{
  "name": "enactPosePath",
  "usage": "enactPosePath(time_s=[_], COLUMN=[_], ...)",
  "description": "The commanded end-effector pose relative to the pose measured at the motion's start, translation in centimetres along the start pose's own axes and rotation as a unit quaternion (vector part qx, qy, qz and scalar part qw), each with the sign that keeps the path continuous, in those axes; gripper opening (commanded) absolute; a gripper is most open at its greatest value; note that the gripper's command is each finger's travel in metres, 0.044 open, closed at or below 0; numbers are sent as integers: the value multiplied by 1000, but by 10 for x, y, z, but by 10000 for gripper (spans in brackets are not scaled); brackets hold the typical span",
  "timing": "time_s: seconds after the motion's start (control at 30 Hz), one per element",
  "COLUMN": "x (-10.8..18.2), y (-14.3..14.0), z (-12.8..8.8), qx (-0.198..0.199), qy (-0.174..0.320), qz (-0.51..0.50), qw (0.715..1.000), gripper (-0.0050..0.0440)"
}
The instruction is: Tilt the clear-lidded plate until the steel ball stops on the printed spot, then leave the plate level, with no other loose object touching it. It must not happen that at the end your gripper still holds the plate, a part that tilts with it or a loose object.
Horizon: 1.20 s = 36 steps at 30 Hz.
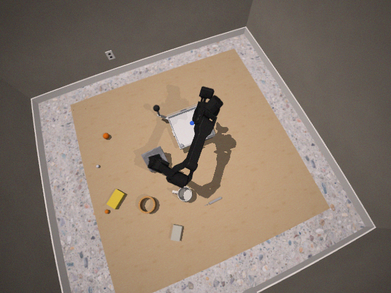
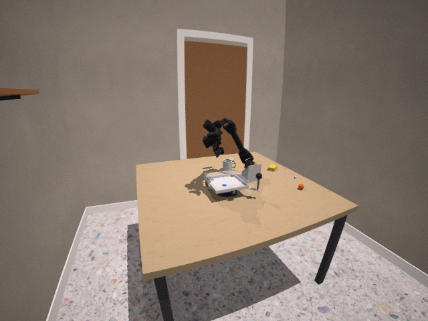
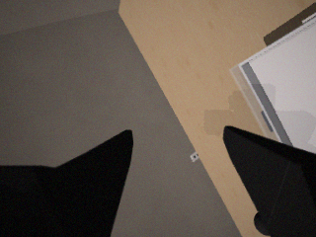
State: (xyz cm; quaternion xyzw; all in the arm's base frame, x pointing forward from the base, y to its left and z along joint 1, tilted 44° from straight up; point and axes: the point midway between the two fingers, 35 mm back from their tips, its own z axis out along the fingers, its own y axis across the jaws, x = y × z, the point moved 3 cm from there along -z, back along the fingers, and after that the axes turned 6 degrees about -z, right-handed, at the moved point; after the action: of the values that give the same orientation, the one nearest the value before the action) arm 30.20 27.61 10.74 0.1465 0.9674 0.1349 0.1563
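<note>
The clear-lidded plate point(image 1: 190, 127) is a white square tray with a grey rim, near the middle of the table. Its printed blue spot point(image 1: 191, 122) lies near the plate's centre. The steel ball point(image 1: 182, 145) rests in the plate's near-left corner, apart from the spot. A lever with a black knob point(image 1: 156, 108) stands at the plate's far-left corner. My gripper point(image 2: 218, 151) hangs well above the plate's far side, open and empty. In the wrist view the fingers frame the table edge, with a plate corner point(image 3: 283, 94) at the right.
A white mug point(image 1: 184, 193) stands by the arm's base. An orange ring point(image 1: 147, 204), a yellow block point(image 1: 115, 198), a grey block point(image 1: 176, 232), a grey stick point(image 1: 215, 200), two orange balls point(image 1: 105, 135) point(image 1: 107, 211) and a small white ball point(image 1: 98, 165) lie apart from the plate.
</note>
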Motion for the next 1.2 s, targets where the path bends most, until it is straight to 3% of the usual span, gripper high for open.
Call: enactPosePath(time_s=[0.0,0.27,0.43,0.47,0.5,0.6,0.67,0.7,0.73,0.77,0.93,1.07,1.17], x=[13,71,123,123,141,141,175,175,192,192,240,270,270], y=[4,13,12,12,9,9,3,3,-2,-2,-21,-37,-37], z=[9,42,66,66,72,72,85,85,90,90,104,111,111], qx=[19,107,189,189,216,216,271,271,297,297,371,413,413], qy=[14,59,72,72,71,71,61,61,52,52,10,-30,-30], qz=[5,30,46,46,49,49,55,55,57,57,60,59,59], qw=[1000,992,978,978,972,972,959,959,952,952,927,908,908], gripper=[300,300,300,300,300,300,300,300,300,300,300,300,300])
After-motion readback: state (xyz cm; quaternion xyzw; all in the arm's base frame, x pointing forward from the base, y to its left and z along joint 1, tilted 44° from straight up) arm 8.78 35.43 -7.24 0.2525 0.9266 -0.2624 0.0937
